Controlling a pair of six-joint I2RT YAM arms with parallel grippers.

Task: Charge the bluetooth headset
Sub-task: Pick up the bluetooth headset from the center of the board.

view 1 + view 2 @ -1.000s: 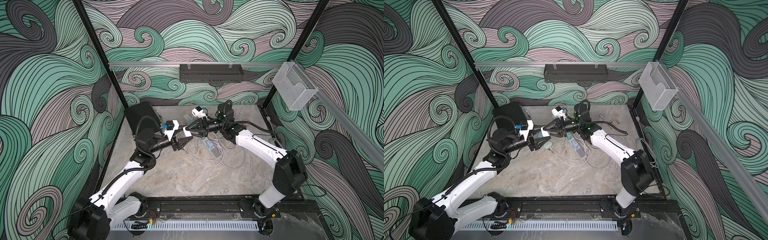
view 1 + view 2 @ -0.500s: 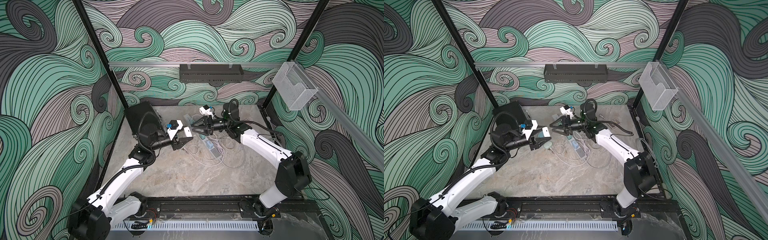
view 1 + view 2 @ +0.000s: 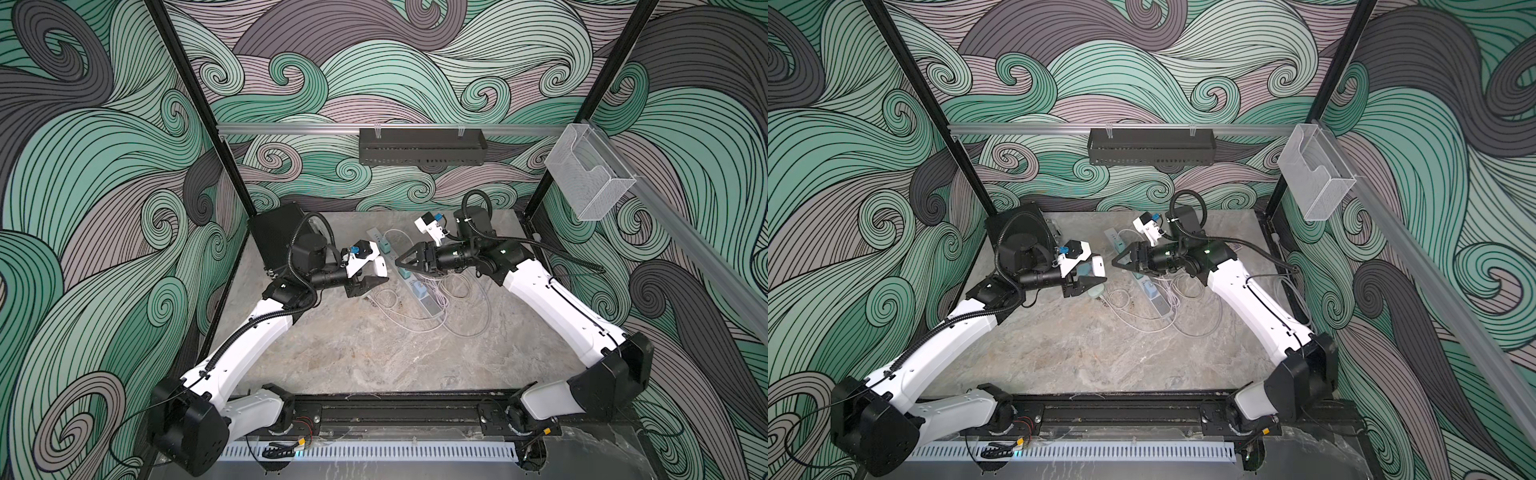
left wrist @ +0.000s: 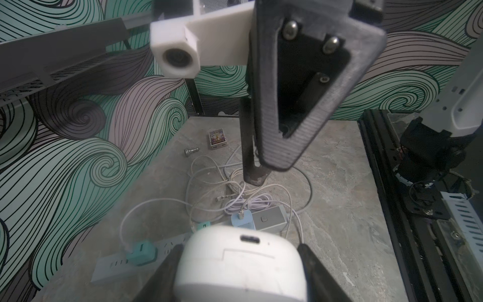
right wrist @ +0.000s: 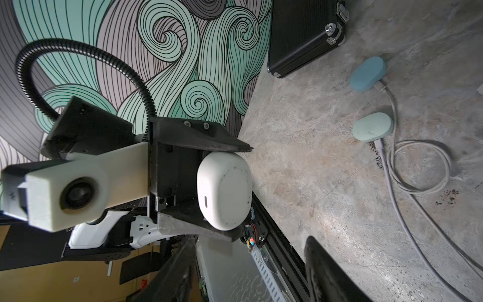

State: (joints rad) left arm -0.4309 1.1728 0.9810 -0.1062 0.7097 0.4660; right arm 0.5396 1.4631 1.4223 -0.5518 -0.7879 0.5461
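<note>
Arms: both reach inward, forearms near level, grippers facing each other, near but apart, above grey marble-look table (image 3: 374,357). Grip: left gripper (image 3: 376,274) clamps smooth white rounded plastic earbud case (image 4: 240,264) — held aloft, slot-shaped port (image 4: 250,238) facing up. Right jaws spread, seemingly nothing between — tips blurred in wrist view. Below: long grey power strip (image 4: 109,265), loose glossy white cables (image 4: 156,202).

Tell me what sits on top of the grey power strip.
Plugged into the power strip: a teal charger, a second teal charger, a light blue charger. In the left wrist view the white case hides its middle.
</note>
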